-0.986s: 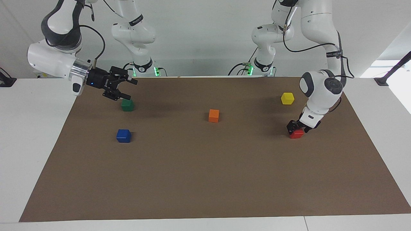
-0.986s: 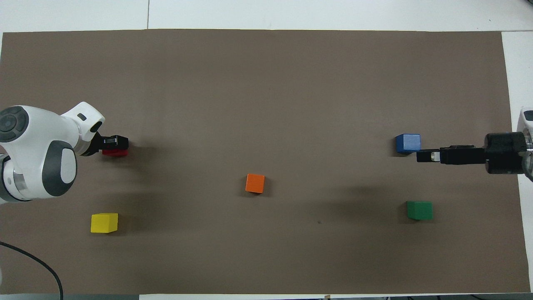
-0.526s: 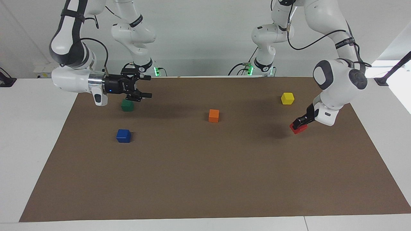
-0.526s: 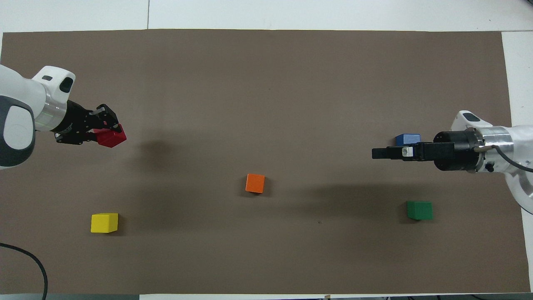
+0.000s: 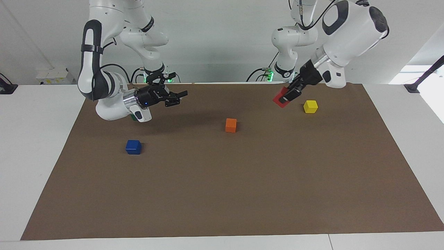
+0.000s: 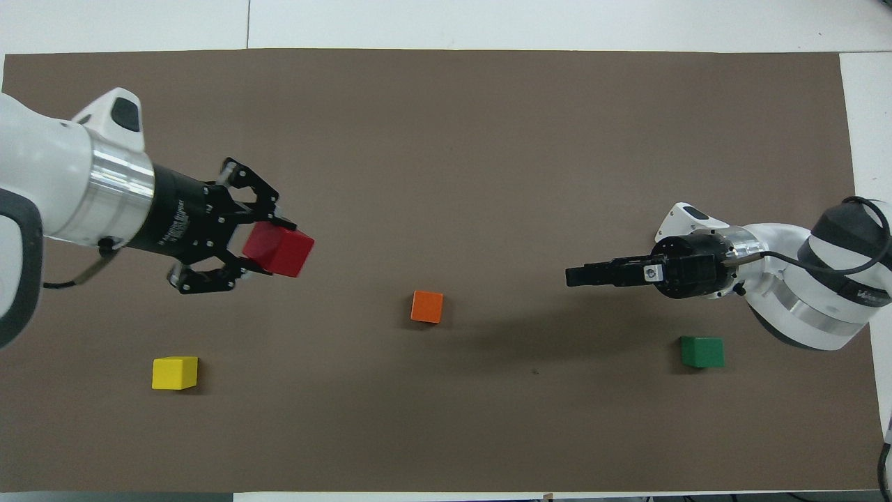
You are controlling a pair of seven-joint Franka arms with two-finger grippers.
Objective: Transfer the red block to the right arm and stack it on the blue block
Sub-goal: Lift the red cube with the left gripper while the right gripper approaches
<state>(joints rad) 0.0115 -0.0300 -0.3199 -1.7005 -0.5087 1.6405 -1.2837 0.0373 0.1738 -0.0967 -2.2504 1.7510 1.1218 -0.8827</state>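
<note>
The red block (image 5: 279, 98) (image 6: 289, 252) hangs tilted in the air over the mat, between the orange cube and the left arm's end of the table. My left gripper (image 5: 288, 96) (image 6: 268, 247) is shut on it. The blue block (image 5: 133, 147) rests on the mat toward the right arm's end; in the overhead view my right arm's wrist hides it. My right gripper (image 5: 177, 97) (image 6: 582, 275) is open and holds nothing. It points level toward the table's middle, over the mat between the orange cube and the green cube.
An orange cube (image 5: 231, 125) (image 6: 426, 307) sits mid-mat. A yellow cube (image 5: 310, 106) (image 6: 174, 372) lies near the robots at the left arm's end. A green cube (image 6: 702, 351) lies near the robots at the right arm's end. A brown mat (image 5: 222, 194) covers the table.
My left gripper shut on the red block, lifted it off the mat and carried it up toward the middle. My right gripper swung from beside the blue block toward the middle, still open.
</note>
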